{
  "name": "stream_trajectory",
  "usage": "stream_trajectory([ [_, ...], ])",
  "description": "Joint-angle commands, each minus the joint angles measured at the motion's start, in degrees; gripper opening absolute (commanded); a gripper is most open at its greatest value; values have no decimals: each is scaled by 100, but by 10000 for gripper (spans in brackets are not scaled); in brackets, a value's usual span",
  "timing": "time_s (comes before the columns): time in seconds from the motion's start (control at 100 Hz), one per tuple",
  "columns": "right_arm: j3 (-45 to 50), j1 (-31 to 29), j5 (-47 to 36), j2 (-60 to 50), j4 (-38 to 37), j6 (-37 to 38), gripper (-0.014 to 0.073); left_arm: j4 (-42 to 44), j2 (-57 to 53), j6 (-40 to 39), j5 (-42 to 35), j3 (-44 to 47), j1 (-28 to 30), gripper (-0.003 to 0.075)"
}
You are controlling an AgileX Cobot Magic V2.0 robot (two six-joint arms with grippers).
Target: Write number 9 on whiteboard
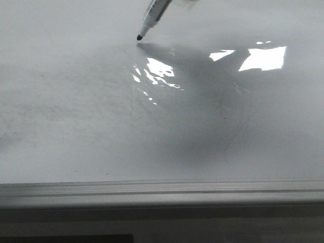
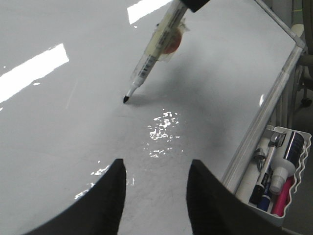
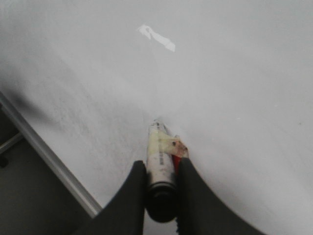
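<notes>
The whiteboard fills the front view, glossy white with faint grey smudges and glare patches. No black strokes of the number 9 show on it. A black-tipped marker slants down from the top of the front view, its tip just at or barely above the board. It also shows in the left wrist view. My right gripper is shut on the marker, which has tape round its barrel. My left gripper is open and empty above the board, near the board's framed edge.
The board's grey aluminium frame runs along the front edge; it also shows in the left wrist view and the right wrist view. A white pen tray with several markers and a bottle hangs beside the frame.
</notes>
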Motion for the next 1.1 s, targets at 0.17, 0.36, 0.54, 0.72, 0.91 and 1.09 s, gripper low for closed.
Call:
stream_trajectory([
  [0.17,-196,54,-238,449,-76,-24,-64,-72,2,-46,-597,-178,-34,277],
  [0.36,-244,18,184,84,-292,-24,-64,-76,2,-46,-597,-178,-34,277],
  [0.54,-768,18,352,58,-418,-35,-64,-85,2,-46,-597,-178,-34,277],
  [0.72,-819,29,593,91,-262,-66,-64,-85,2,-46,-597,-178,-34,277],
  [0.91,-297,77,914,156,264,-73,-64,-85,2,-46,-597,-178,-34,277],
  [1.09,173,325,899,156,416,-73,-64,-85,2,-46,-597,-178,-34,277],
])
